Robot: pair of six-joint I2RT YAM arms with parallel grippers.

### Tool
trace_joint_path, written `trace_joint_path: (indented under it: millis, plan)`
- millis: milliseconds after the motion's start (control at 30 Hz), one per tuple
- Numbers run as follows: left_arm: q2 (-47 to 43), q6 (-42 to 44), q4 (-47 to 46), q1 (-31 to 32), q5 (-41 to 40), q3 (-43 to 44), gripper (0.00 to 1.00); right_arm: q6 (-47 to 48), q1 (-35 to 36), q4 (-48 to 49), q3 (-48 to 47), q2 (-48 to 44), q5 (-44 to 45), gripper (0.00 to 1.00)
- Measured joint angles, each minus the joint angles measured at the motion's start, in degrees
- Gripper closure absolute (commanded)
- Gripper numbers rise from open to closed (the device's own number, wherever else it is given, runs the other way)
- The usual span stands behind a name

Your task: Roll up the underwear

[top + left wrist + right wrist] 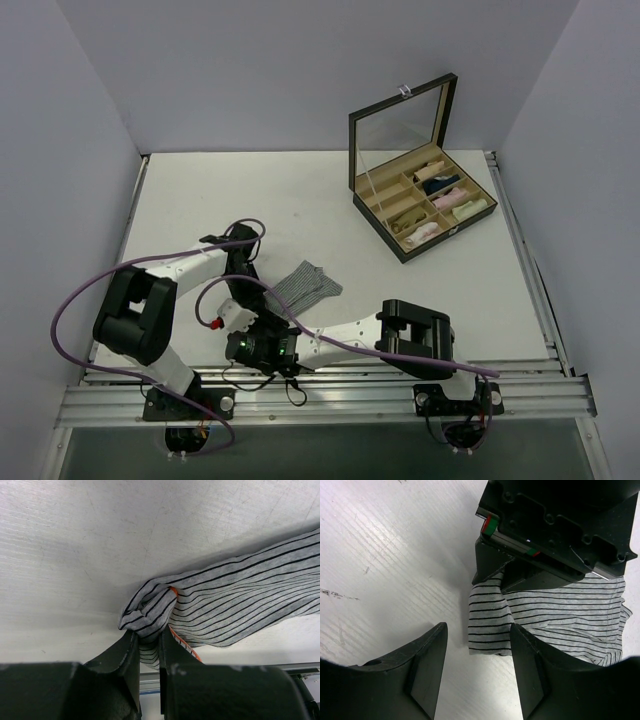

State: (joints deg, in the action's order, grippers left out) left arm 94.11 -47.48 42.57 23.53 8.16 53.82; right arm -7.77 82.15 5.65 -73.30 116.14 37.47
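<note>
The underwear (307, 282) is grey cloth with dark pinstripes and an orange-red waistband edge, lying on the white table near its front middle. My left gripper (267, 299) is shut on its near-left corner; in the left wrist view the bunched cloth (150, 611) is pinched between the black fingers (127, 655). My right gripper (262, 326) is open just in front of that corner. In the right wrist view its fingers (427, 652) straddle the cloth's edge (490, 625) without touching it, and the left gripper's body (555, 535) is above.
An open black organizer box (402, 244) with a raised glass lid (400, 125) stands at the back right, holding several small rolled garments (440, 200). Purple cables (90, 285) loop over the left arm. An aluminium rail (330, 385) runs along the near edge.
</note>
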Motion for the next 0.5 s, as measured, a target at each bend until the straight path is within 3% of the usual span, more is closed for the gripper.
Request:
trace_joint_path:
  millis: [367,467,500]
  plan:
    - [0.0,-0.4,0.1,0.0,0.0,0.0,0.98,0.3,-2.1,1.9,0.9,0.0,-1.8,0.56]
    - [0.0,-0.7,0.1,0.0,0.0,0.0,0.98,0.1,-2.4,2.6,1.7,0.0,-2.5,0.64]
    - [0.0,-0.8,0.2,0.0,0.0,0.0,0.98,-0.1,-2.5,3.0,1.9,0.0,-2.7,0.72]
